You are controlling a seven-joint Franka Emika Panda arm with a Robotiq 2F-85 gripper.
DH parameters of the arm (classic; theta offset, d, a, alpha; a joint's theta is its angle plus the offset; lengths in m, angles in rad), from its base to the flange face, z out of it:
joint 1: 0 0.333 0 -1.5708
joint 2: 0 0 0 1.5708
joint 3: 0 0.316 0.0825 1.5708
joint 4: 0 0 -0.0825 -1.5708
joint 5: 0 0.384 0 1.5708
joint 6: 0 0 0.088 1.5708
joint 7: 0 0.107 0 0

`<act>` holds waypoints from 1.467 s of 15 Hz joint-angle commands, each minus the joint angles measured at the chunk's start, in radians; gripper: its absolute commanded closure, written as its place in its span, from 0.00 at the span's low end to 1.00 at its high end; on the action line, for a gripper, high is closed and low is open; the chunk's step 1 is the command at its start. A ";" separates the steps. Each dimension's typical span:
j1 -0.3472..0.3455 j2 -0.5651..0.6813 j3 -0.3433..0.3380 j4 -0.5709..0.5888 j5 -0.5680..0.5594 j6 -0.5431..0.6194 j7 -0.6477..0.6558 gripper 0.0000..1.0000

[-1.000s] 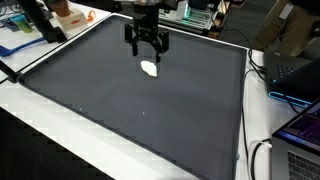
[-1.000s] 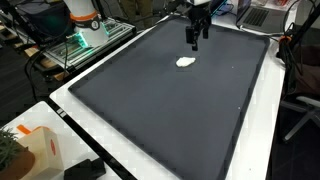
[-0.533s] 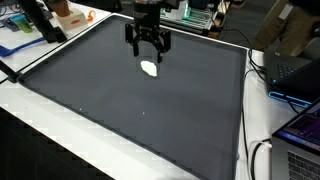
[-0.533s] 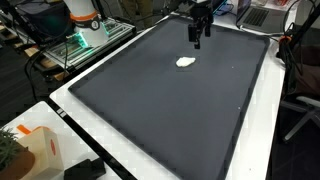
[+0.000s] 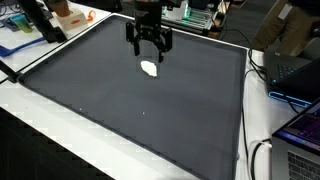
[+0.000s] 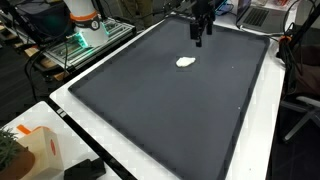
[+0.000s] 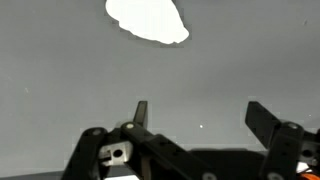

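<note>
A small white flat object (image 5: 150, 69) lies on the dark grey mat (image 5: 120, 100); it also shows in the other exterior view (image 6: 185, 62) and at the top of the wrist view (image 7: 148, 20). My gripper (image 5: 148, 47) hangs above the mat just behind the white object, fingers spread open with nothing between them. It shows in the other exterior view (image 6: 200, 33), and in the wrist view (image 7: 198, 112) the two black fingers stand wide apart over bare mat.
The mat sits on a white table (image 6: 110, 150). An orange and white box (image 6: 40, 150) stands at a corner. Laptops and cables (image 5: 290, 80) lie at one side. Electronics and another robot base (image 6: 80, 25) stand beyond the mat.
The gripper has risen slightly and drifted a little away from the white object. The white object has not moved.
</note>
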 commanded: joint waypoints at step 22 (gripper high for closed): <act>-0.054 -0.008 0.051 0.083 0.012 -0.280 0.079 0.00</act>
